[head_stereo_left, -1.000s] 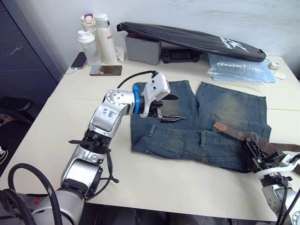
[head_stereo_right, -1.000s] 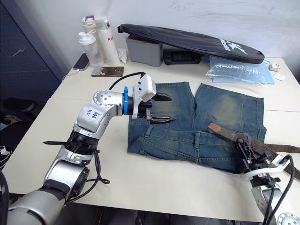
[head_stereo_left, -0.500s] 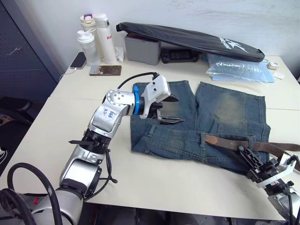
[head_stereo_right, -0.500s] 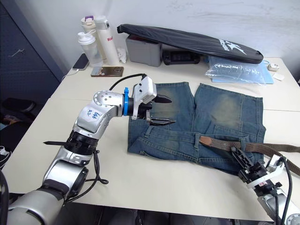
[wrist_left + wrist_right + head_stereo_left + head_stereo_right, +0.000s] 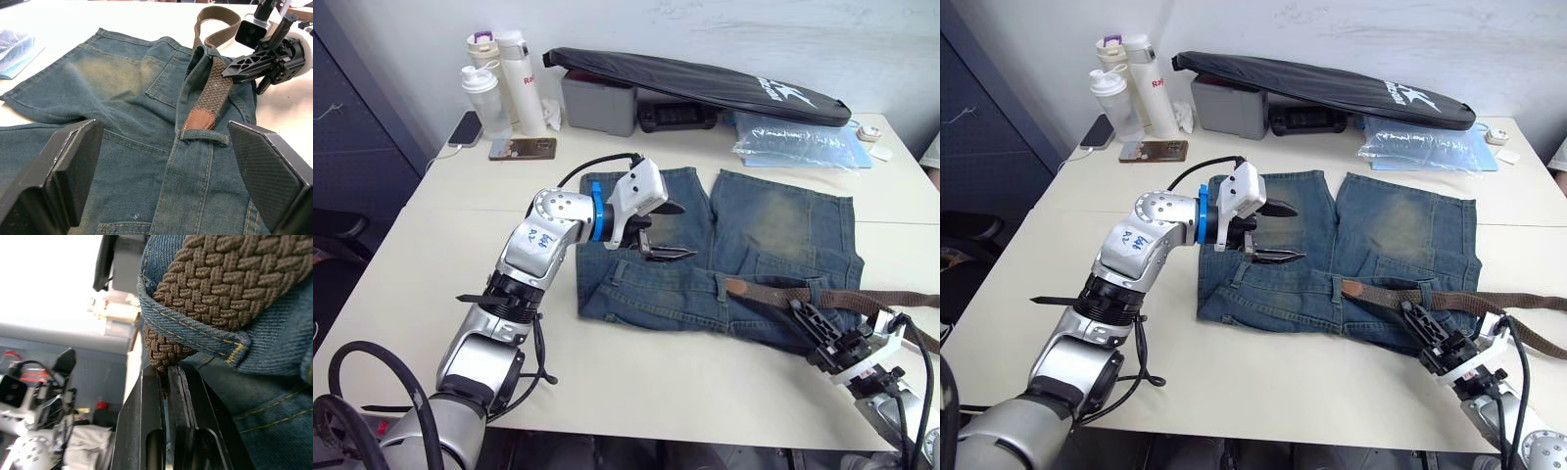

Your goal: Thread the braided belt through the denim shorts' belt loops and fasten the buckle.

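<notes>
A: From the head camera, where do the task's things lie?

B: The denim shorts (image 5: 715,259) lie flat on the table (image 5: 636,367), waistband toward the robot. The braided belt (image 5: 803,294) runs along the waistband on the robot's right, its tan tip (image 5: 736,287) near the middle of the waistband and its far end trailing off the shorts to the right.

A: And the arms in that view?

B: The left gripper (image 5: 668,230) hovers over the left leg of the shorts, its jaws spread wide and holding nothing. The right gripper (image 5: 1422,331) sits at the waistband beside the belt.

A: What does the left wrist camera add?

B: The tan tip (image 5: 199,119) rests just above one of the belt loops (image 5: 204,137), touching it, and the strap passes under another loop farther along. The right gripper (image 5: 244,61) shows beside the strap.

A: And the right wrist camera?

B: The belt (image 5: 220,279) passes under a belt loop (image 5: 195,325). The right gripper's (image 5: 166,377) jaws stand almost closed, pinching the strap's edge just below that loop.

A: Anything else on the table?

B: Bottles (image 5: 499,83), a phone (image 5: 522,149) and a black bag (image 5: 695,83) along the far edge.
</notes>
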Robot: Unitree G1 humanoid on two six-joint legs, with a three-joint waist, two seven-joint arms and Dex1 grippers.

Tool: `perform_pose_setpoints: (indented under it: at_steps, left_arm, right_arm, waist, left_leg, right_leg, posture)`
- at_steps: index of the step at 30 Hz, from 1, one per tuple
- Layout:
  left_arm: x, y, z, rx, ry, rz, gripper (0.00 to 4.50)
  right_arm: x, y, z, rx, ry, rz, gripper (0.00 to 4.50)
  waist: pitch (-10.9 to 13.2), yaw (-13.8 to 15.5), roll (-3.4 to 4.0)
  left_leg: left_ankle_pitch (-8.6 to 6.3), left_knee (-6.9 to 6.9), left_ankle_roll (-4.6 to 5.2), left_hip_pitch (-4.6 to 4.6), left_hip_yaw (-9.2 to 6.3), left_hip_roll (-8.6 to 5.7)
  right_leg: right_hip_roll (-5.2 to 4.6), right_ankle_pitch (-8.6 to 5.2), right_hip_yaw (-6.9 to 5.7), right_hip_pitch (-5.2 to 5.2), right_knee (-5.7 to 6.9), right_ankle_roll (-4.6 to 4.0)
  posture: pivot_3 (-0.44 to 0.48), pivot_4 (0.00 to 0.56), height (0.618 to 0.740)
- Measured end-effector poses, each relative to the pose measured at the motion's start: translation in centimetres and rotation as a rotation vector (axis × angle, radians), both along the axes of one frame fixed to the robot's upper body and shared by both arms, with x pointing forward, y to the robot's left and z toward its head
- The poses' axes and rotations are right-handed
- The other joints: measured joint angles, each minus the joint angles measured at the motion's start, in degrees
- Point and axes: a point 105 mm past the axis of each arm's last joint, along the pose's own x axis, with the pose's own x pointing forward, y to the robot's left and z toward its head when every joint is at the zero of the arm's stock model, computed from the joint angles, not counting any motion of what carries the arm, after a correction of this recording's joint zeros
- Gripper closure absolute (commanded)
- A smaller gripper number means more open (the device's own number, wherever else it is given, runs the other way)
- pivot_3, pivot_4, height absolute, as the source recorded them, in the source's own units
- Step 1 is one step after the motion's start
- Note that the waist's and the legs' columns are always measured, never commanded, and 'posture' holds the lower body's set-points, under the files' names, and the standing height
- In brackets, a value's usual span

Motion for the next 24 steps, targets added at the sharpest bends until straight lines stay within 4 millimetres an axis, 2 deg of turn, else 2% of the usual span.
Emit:
perform_pose_setpoints:
  at_steps: [11, 20, 24]
  left_arm:
    - [-0.1, 0.1, 0.0, 0.004, 0.004, 0.000, 0.00]
    - [-0.4, 0.2, 0.0, 0.010, -0.001, 0.003, 0.00]
    - [-0.4, 0.2, 0.0, 0.011, 0.000, 0.004, 0.00]
  right_arm:
    - [0.1, -0.1, 1.0, 0.053, -0.062, 0.075, 4.46]
    - [-1.1, -0.6, 0.7, 0.091, -0.052, 0.064, 4.46]
    - [-1.7, -1.3, 1.4, 0.144, -0.083, 0.065, 4.46]
  waist:
    - [0.0, 0.6, 0.04]
    - [0.0, 0.6, 0.05]
    - [0.0, 0.6, 0.05]
  left_leg:
    - [-0.02, 0.14, -0.04, -0.02, 0.07, 0.01]
    - [-0.04, 0.15, -0.04, -0.05, 0.07, 0.00]
    - [-0.04, 0.15, -0.04, -0.06, 0.07, 0.00]
  right_leg:
    - [0.01, 0.00, 0.07, 0.00, 0.01, 0.00]
    - [0.00, 0.00, 0.07, 0.00, 0.00, 0.00]
    - [0.00, 0.00, 0.07, 0.00, 0.00, 0.00]
  posture:
    - [0.000, 0.150, 0.740]
    - [0.000, 0.150, 0.740]
    - [0.000, 0.150, 0.740]
